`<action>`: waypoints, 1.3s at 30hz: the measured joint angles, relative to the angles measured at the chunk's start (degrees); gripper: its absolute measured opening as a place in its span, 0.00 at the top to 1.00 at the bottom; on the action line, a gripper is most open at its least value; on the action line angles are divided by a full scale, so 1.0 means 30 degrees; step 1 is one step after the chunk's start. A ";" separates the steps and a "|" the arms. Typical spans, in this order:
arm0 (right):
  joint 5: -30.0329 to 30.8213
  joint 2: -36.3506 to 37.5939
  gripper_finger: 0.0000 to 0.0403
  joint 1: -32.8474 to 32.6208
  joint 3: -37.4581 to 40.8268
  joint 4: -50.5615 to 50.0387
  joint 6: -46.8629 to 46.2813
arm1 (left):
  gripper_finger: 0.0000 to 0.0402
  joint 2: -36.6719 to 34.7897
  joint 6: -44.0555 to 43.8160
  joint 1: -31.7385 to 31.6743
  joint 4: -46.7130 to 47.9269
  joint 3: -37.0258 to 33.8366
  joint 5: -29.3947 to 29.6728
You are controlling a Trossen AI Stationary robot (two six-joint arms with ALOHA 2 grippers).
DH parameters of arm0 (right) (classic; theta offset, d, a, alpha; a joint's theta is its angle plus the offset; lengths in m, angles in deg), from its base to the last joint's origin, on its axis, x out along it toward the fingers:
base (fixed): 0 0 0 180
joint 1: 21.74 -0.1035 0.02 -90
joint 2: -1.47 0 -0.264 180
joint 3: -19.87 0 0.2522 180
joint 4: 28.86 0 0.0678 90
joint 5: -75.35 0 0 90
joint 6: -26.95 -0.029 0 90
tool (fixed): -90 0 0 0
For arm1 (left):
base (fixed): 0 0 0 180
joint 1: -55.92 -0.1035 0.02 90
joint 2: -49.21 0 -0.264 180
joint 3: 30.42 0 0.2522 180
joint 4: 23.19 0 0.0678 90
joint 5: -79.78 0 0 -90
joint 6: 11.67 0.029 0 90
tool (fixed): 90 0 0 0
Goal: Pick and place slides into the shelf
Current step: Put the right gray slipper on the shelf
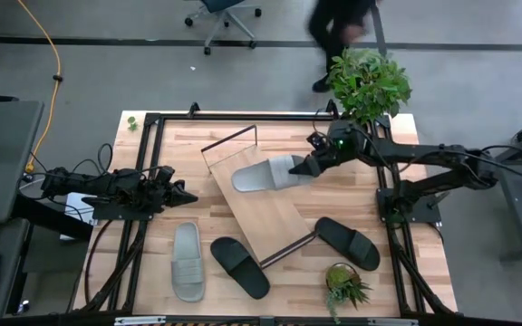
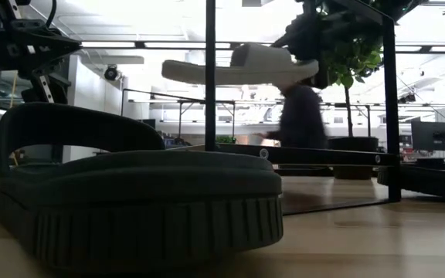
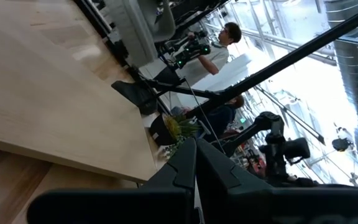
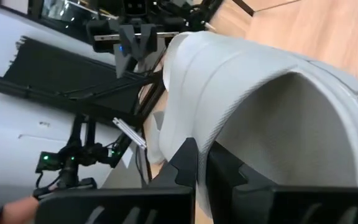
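Observation:
The shelf [image 1: 275, 217] lies slantwise in the middle of the table, with black rod frames at both short ends. My right gripper [image 1: 301, 168] is shut on a light grey slide [image 1: 261, 174] above the shelf's far half. The low view shows this slide [image 2: 238, 69] up in the air. A second grey slide [image 1: 187, 261] and a black slide [image 1: 239, 267] lie sole-down on the table near the shelf's near-left side. Another black slide [image 1: 347, 243] lies to the shelf's right. My left gripper [image 1: 185, 195] is shut and hovers left of the shelf, touching nothing. My right gripper pinches the grey slide's wide strap at its edge [image 4: 188, 127] between its two fingers [image 4: 182, 165]. It comes from the table's right, roughly level. The slide is lifted clear above the shelf, about level, its free end pointing toward the table's left.
A large potted plant [image 1: 368, 83] stands at the far right corner and a small one [image 1: 344, 282] near the near right edge. A black frame runs around the table. A person [image 1: 341, 27] walks beyond the far edge. The black slide [image 2: 130, 193] fills the low view's foreground.

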 joint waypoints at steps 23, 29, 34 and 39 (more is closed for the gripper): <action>-0.1065 -0.6933 1.00 0.0662 -0.4666 -0.0326 0.2266 | 1.00 -0.0001 -0.0005 0.0000 0.0000 -0.0002 0.0000; -0.0855 -0.8219 1.00 0.0879 -0.5396 -0.0323 0.2607 | 1.00 0.0002 0.0010 0.0000 0.0000 -0.0002 0.0000; -0.1021 -0.9032 1.00 0.1307 -0.5916 -0.0153 0.2758 | 1.00 0.0000 0.0024 0.0000 -0.0002 0.0000 0.0000; -0.1274 -0.9664 1.00 0.1761 -0.6468 -0.0016 0.2814 | 1.00 -0.0005 0.0045 0.0000 0.0000 -0.0001 -0.0006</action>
